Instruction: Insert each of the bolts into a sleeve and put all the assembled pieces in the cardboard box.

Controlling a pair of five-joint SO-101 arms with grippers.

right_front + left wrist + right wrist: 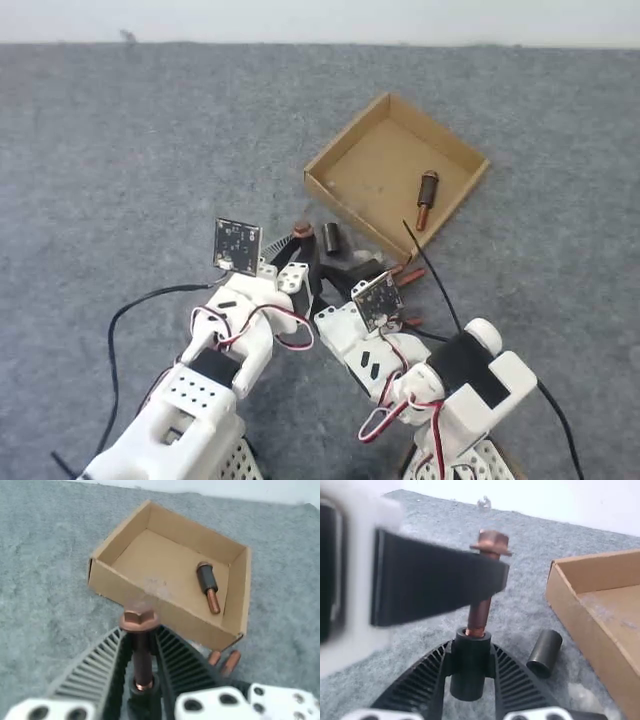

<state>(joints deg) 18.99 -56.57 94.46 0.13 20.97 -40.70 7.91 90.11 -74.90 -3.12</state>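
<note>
Left claw (140, 635) grips a copper bolt (142, 660), its tip just inside the black sleeve (468, 666) clamped in the right claw (470, 652), mid-frame below the cardboard box (350, 137). Any tilt could jam the bolt or pop it loose.

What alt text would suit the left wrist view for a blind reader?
The black ribbed left gripper clamps a copper hex-head bolt, tip at the mouth of a black cylindrical sleeve. Beyond, an open cardboard box on grey carpet holds one sleeved bolt.
</note>
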